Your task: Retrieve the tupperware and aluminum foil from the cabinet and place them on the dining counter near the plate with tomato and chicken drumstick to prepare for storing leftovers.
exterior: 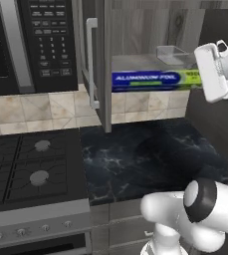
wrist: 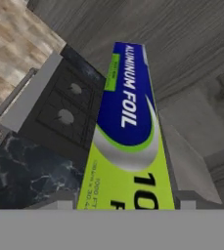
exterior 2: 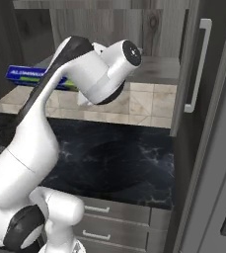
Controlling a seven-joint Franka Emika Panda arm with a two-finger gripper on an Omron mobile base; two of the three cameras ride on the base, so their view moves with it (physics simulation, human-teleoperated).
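At the open cabinet (exterior: 135,30), just in front of its grey shelf, the aluminum foil (exterior: 150,79) is held in the gripper, lengthwise along the front edge, with its lime-green end pointing toward 3 o'clock in the left base view. The tupperware (exterior: 172,54) rests on that shelf behind the box, toward 1 o'clock from its middle. Below the shelf lies the black marbled counter (exterior: 150,159), with the stove (exterior: 31,164) at 9 o'clock from it and the microwave (exterior: 31,40) above the stove.

Handling, as judged from appearance: the foil box is a long, narrow carton, probably light and stiff along its length but liable to dent under a hard squeeze. Its printed faces look smooth and may slide between the pads. Take hold across the narrow width. A grip at the very end lets the long body droop or swing; a grip nearer the middle carries it level.

Pincer: the hand (exterior: 212,69) stands at the lime-green end of the box. In the hand view the box (wrist: 128,141) runs from 6 o'clock up toward 12 o'clock, directly along the line of approach. The fingertips show at the bottom there, on either side of the box, closed on its narrow width.
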